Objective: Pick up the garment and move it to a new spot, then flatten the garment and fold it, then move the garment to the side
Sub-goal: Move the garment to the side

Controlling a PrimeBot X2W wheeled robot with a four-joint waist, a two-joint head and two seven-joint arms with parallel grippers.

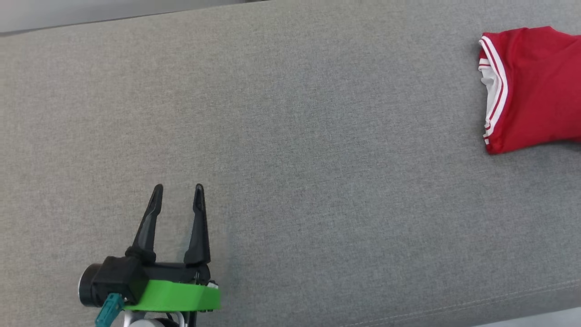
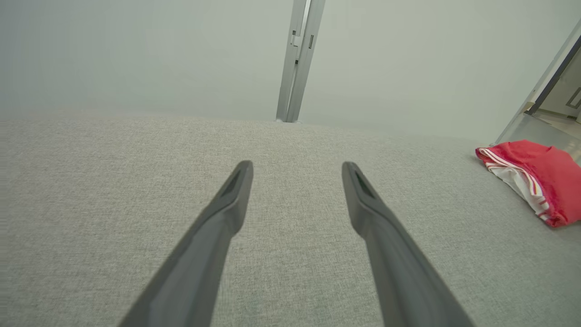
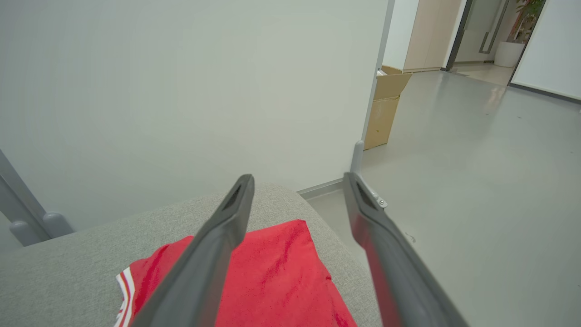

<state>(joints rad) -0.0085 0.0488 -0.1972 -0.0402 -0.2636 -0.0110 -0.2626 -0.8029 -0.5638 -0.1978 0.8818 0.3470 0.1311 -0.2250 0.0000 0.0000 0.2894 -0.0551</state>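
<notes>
The red garment (image 1: pixel 535 86) lies folded on the gray bench (image 1: pixel 317 159), at its right end and nearer to the far edge than to the near edge. Its side that faces the middle of the bench shows white trim with thin red stripes. In the right wrist view the garment (image 3: pixel 281 272) reaches close to the rounded corner of the bench (image 3: pixel 68 272).

The right gripper (image 3: pixel 298 181) hangs above the garment. Its two dark fingers stand wide apart and there is nothing between them; no cloth is held.

The left gripper (image 1: pixel 178 190) is over the near left part of the bench, well apart from the garment. Its fingers are also spread wide and it holds nothing. In the left wrist view the left gripper (image 2: pixel 297 170) points along the bare fabric, and the garment (image 2: pixel 540 177) is at the right.

Beyond the end of the bench there is a gray floor (image 3: pixel 476 181), and a cardboard box (image 3: pixel 386 113) stands beside the pale wall (image 3: pixel 181 91).
</notes>
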